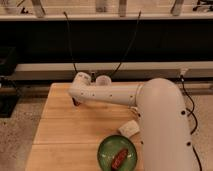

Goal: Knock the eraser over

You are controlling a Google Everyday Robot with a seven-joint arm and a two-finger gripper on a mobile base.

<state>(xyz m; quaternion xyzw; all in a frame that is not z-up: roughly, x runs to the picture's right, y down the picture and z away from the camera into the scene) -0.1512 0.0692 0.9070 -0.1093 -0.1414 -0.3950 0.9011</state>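
Note:
My white arm reaches across the wooden table (60, 135) to its back left corner. The gripper (76, 102) shows only as a small dark part under the arm's end, low over the table's left side. I cannot pick out the eraser with its brownish-orange face; it is hidden or behind the arm. A clear plastic cup (103, 80) stands at the table's back edge, just behind the arm and right of the white wrist joint (82, 78).
A pale white block (129, 128) lies beside the arm on the right. A green bowl (107, 148) with a brownish item (119, 158) sits at the front. Two black cables (70, 45) hang behind the table, in front of a dark gap.

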